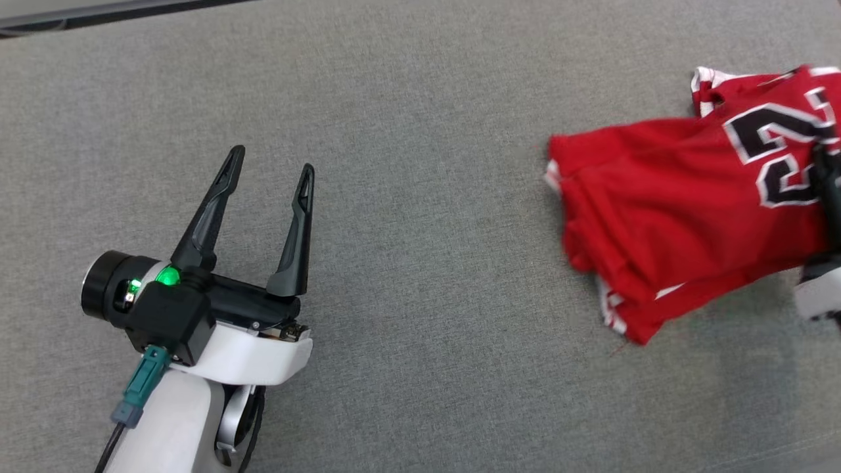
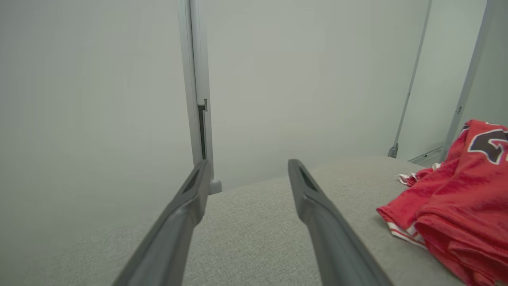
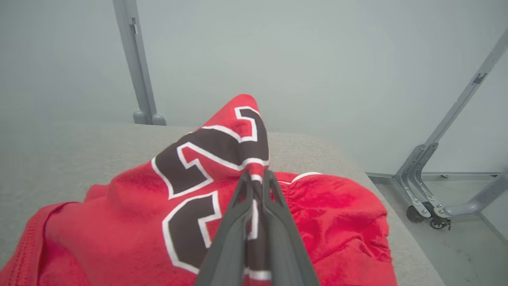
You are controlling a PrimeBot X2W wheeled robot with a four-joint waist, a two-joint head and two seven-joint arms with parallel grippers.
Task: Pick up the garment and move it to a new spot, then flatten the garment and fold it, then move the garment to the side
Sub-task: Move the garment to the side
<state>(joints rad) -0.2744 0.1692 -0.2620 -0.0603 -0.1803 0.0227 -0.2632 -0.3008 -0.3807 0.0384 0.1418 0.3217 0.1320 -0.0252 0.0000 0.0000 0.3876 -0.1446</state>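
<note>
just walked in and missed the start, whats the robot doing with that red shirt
The right gripper is shut on a pinch of the red jersey, right at its black number, and the cloth rises to a peak there. The rest lies bunched on the grey padded surface. The left gripper is open, off to the side, touching nothing. The jersey is not yet flattened.

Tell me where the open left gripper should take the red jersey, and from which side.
Probably the white-trimmed edge at the jersey's left end, coming low from the robot's left across the table. That edge faces the left gripper and lies farthest from the number, where the right gripper is shut on a fold, so pulling apart should spread the cloth.
</note>
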